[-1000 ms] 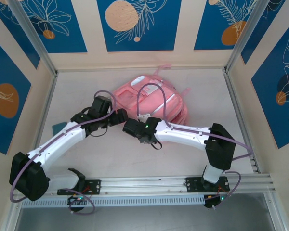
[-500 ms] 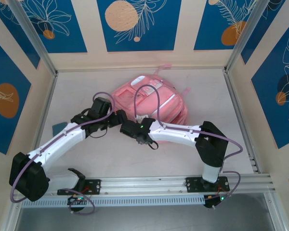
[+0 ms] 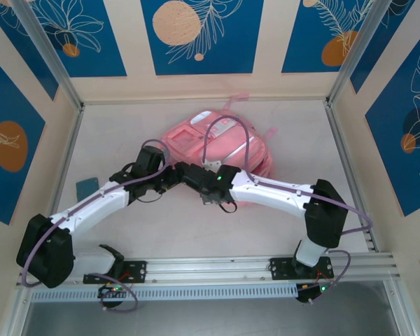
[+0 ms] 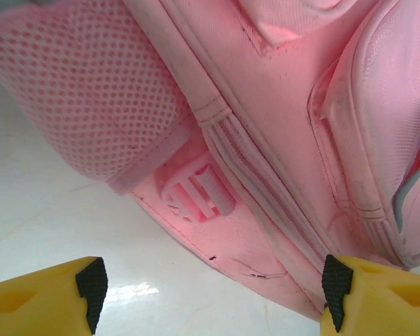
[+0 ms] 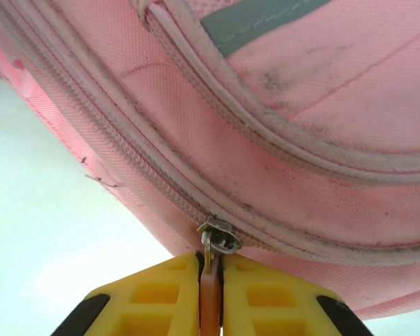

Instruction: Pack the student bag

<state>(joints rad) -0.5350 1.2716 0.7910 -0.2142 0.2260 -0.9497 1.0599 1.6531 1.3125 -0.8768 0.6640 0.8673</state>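
Since a second ago the right arm has barely moved. Its gripper is still at the bag's near edge. In the wrist view the right gripper [image 5: 210,276] is clenched on the pink zipper pull [image 5: 209,297], whose metal slider [image 5: 220,239] sits just above the yellow fingers, on the zip along the bag's rim. The left arm has edged forward. The left gripper [image 4: 210,290] is released, its fingers spread wide just short of a pink strap buckle [image 4: 197,195] and a mesh side pocket [image 4: 84,98], touching neither.

The student bag [image 3: 227,140] lies flat at the middle of the table's far half, a pale reflective strip [image 5: 255,21] across its front. It has not visibly shifted.

The table [image 3: 161,231] is pale and glossy, with an aluminium rail [image 3: 217,267] along its near edge. A small teal flat item [image 3: 87,187] lies near the left edge, well apart from the bag. Cream walls with blue leaf-patterned panels [image 3: 199,35] and orange discs enclose the table.
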